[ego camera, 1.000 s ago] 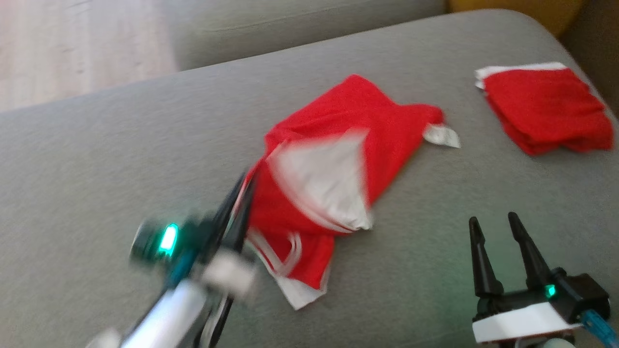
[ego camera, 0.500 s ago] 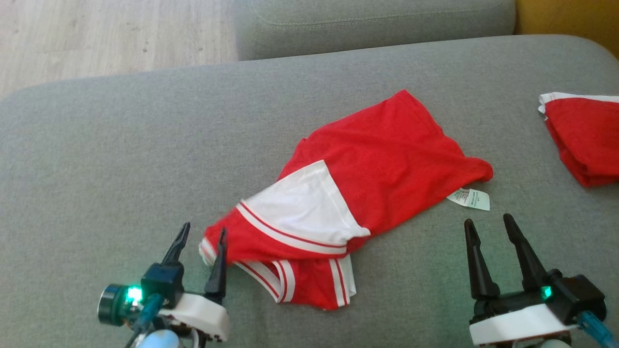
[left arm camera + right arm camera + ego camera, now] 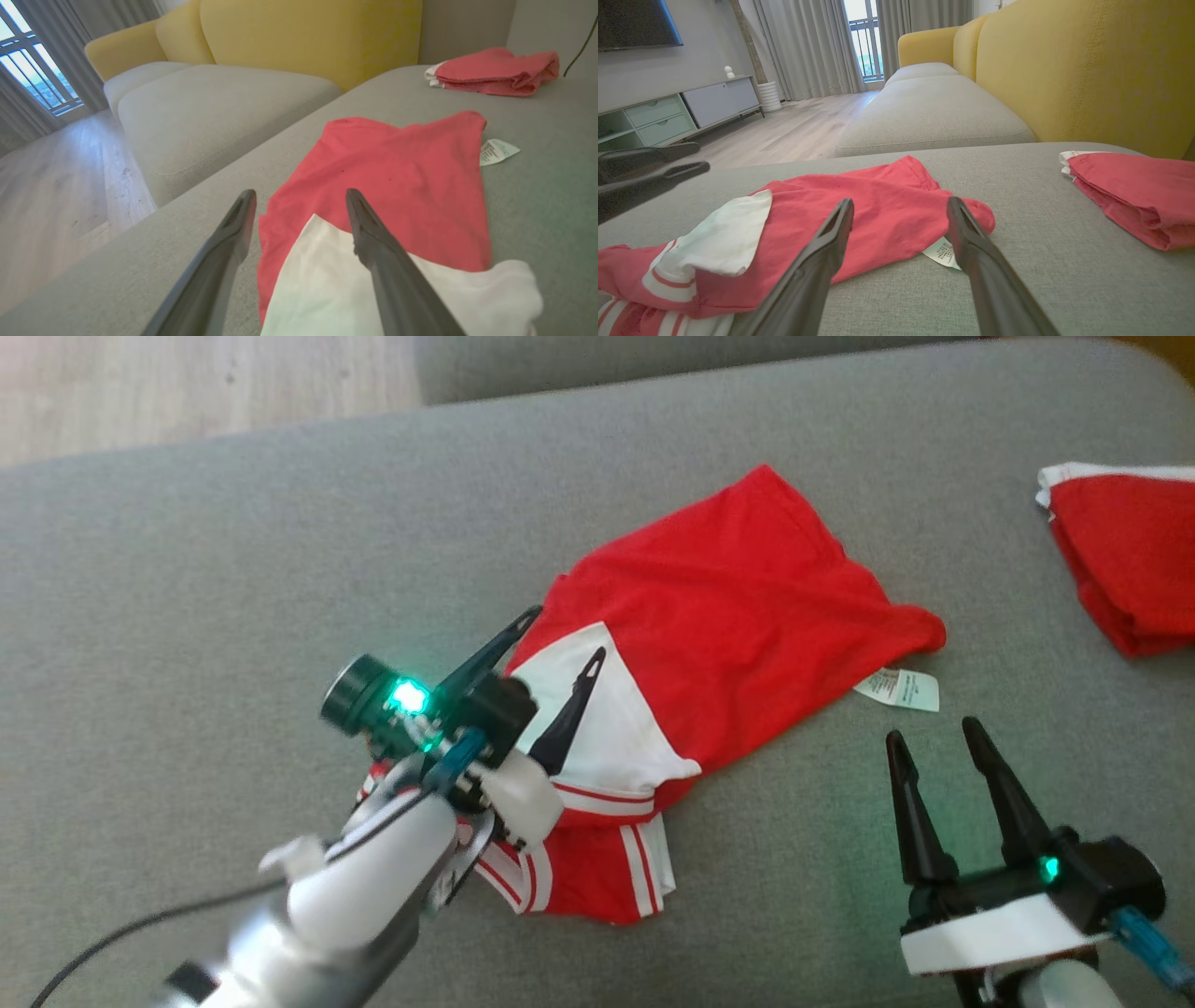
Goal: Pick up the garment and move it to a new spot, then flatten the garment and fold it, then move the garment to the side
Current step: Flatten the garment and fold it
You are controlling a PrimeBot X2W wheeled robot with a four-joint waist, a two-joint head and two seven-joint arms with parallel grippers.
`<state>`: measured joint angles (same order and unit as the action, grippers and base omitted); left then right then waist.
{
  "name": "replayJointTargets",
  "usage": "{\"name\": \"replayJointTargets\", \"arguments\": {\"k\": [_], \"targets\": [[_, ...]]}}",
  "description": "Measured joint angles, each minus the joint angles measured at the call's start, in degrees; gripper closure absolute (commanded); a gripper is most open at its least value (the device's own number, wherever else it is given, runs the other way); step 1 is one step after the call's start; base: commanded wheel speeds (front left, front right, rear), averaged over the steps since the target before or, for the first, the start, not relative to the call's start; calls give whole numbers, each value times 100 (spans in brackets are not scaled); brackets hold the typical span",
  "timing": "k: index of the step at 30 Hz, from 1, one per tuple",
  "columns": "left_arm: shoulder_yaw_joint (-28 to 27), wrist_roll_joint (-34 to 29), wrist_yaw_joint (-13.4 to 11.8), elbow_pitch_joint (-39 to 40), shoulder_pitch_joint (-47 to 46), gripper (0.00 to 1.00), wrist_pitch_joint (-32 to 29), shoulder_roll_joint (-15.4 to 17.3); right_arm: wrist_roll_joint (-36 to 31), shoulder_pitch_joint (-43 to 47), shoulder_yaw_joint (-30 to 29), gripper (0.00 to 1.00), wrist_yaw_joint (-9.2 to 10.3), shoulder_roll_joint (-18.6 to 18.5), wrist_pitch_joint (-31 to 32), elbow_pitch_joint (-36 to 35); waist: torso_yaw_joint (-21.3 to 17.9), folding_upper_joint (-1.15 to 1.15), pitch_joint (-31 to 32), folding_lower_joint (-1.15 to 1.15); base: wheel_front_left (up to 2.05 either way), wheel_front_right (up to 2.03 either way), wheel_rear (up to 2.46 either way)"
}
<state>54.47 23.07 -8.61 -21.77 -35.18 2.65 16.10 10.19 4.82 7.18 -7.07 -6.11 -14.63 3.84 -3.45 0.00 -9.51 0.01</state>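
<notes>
Garment (image 3: 747, 588) lies rumpled mid-cushion on the grey sofa (image 3: 233, 616), white panel (image 3: 625, 728) flipped over. My left end effector (image 3: 567, 632) hovers above that panel, jaws apart; my right end effector (image 3: 933, 728), also apart, sits near the label (image 3: 898, 689). I'd pinch opposite edges low, pulling outward evenly.

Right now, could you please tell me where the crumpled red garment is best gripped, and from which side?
Probably the bunched red corner beside the care label: it forms a raised fold at the red garment's right edge, easy to pinch. Come from the near side with the open right tool, which sits in front of it.
</notes>
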Motion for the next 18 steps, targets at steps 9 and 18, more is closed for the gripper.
{"name": "replayJointTargets", "arguments": {"k": [9,18], "targets": [[308,-98,691,-1666,-811,0,-78,-503,-1,-149,-2,0,0,-29,0,-2,-154,0,-454,0,0,0,0],[495,-214,1000,-2595,-1196,0,198,-870,-1,-274,15,0,0,-32,0,-1,-185,0,-590,0,0,0,0]]}}
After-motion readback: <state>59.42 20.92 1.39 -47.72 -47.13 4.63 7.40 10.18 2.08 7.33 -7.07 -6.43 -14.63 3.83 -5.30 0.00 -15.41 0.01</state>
